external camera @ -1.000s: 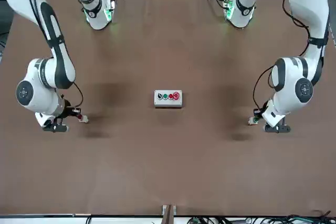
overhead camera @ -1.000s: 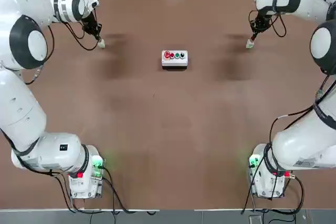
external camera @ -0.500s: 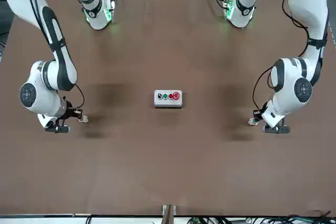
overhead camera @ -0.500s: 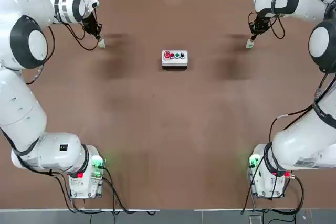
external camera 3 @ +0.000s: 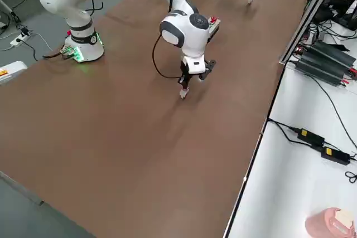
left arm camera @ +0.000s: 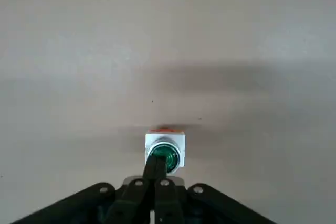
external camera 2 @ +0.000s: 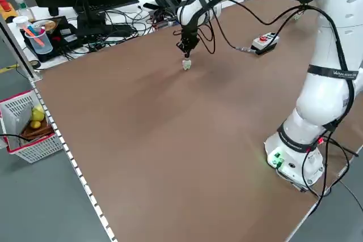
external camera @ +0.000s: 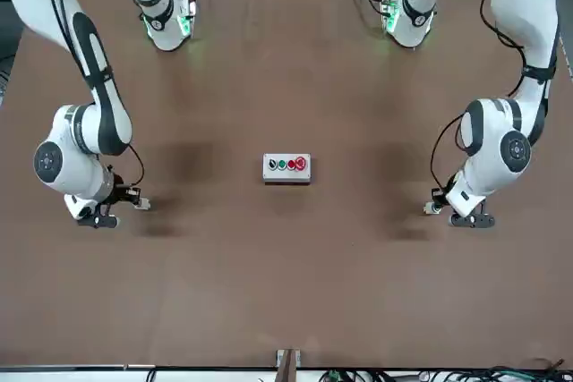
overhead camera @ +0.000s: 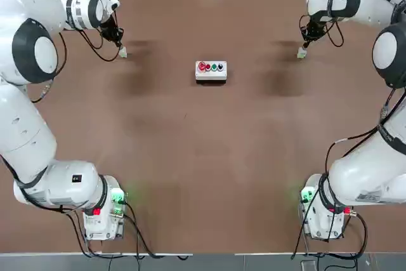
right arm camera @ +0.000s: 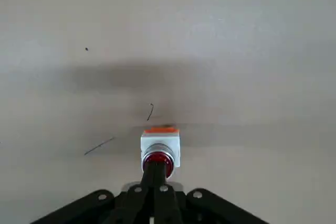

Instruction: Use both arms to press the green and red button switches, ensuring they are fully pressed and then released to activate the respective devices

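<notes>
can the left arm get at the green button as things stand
Probably yes. The left tool, fingers closed, already sits tip-first against the green button, and only bare table lies around it.

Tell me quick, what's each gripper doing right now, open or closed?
Left gripper: closed, holding nothing, fingertips on the green button switch.
Right gripper: closed, holding nothing, fingertips on the red button switch.

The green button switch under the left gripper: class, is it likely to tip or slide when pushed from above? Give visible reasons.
The green button switch is a small stub standing free on the table, so it probably shifts easily. The left gripper, fingers together, meets the cap off-centre, which could tip it. A straight-down press likely keeps it upright.
</notes>
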